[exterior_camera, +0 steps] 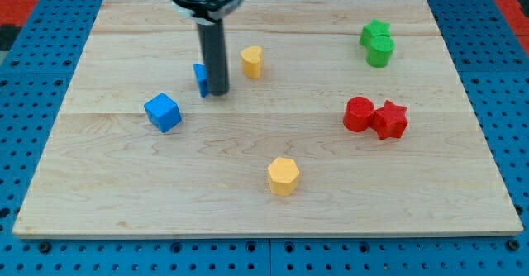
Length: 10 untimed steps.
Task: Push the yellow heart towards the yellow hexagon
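The yellow heart [252, 61] lies on the wooden board at upper middle. The yellow hexagon [283, 176] lies well below it, toward the view's bottom and slightly right. My tip [217, 92] rests on the board left of and slightly below the heart, with a small gap between them. The rod hides most of a small blue block [200, 78] on its left side; that block's shape cannot be made out.
A blue cube [163, 111] sits to the left of my tip. A red cylinder [359, 114] touches a red star [391, 120] at the right. Two green blocks [377, 43] sit together at upper right. The board's edge [264, 233] borders blue pegboard.
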{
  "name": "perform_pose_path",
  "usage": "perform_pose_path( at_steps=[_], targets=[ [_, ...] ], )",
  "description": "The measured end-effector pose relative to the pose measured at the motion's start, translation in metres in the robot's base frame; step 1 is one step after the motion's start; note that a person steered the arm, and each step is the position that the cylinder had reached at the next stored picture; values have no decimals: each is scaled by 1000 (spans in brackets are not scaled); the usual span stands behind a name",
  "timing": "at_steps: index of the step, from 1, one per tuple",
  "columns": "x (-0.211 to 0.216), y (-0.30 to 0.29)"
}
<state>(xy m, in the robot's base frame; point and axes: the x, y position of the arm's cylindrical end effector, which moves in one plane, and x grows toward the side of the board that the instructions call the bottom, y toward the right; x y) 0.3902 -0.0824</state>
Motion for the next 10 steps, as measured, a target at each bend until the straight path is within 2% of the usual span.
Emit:
perform_pose_path(
  at_steps=[2,3,6,8,10],
  targets=[
    [-85,-15],
    [-91,8],
    [-73,70],
    [-32,84],
    [8,123]
  ],
)
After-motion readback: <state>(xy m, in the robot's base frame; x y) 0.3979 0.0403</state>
